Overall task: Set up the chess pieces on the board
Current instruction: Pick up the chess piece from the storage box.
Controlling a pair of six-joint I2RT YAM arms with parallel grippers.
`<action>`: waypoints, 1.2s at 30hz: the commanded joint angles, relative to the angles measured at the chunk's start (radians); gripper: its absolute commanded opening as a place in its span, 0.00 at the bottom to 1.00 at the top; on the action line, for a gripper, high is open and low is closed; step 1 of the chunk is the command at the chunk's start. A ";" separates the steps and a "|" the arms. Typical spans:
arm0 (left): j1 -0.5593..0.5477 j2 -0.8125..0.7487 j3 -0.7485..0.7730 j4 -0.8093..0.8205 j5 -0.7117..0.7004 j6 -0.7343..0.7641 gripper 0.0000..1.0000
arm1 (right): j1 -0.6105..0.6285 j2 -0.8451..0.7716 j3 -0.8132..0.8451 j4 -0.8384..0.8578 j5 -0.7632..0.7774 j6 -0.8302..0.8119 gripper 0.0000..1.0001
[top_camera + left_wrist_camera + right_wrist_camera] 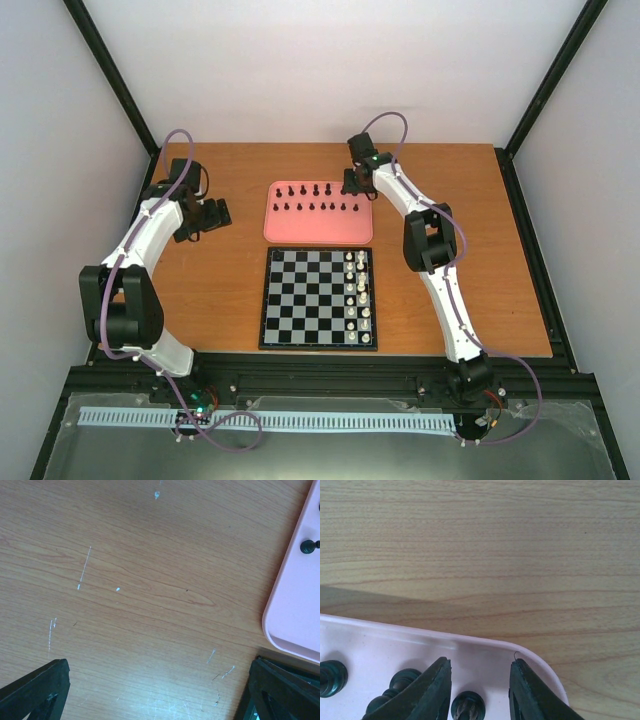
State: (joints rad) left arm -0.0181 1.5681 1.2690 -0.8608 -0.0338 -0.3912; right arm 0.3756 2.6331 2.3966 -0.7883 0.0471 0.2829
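Chess pieces [315, 207] — right gripper [480, 665] lowered over them, parted.

Surface finishes seen from my wrists
The table [150, 605] is matt wood grain with pale scratches; the pink tray [485, 647] looks like smooth, faintly glossy plastic; the chess pieces [467, 706] are dark and shiny; the fingers [432, 692] of my right gripper [481, 662] are dull, slightly rough black

chess pieces [314, 207]: black, upright, on pink tray [300, 228] | board [300, 300]: checkered, flat, just beside it
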 commanded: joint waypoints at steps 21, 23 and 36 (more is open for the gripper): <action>0.001 0.012 0.045 0.010 0.016 0.007 1.00 | -0.008 -0.030 0.033 -0.013 0.011 0.010 0.03; 0.000 0.011 0.047 0.012 0.019 0.006 1.00 | -0.007 -0.046 0.031 -0.010 0.011 0.002 0.03; 0.000 0.013 0.062 0.017 0.018 0.006 1.00 | 0.016 -0.303 -0.115 0.011 -0.004 -0.050 0.03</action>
State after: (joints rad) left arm -0.0181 1.5738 1.2877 -0.8589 -0.0246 -0.3916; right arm 0.3771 2.4710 2.3421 -0.7952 0.0448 0.2604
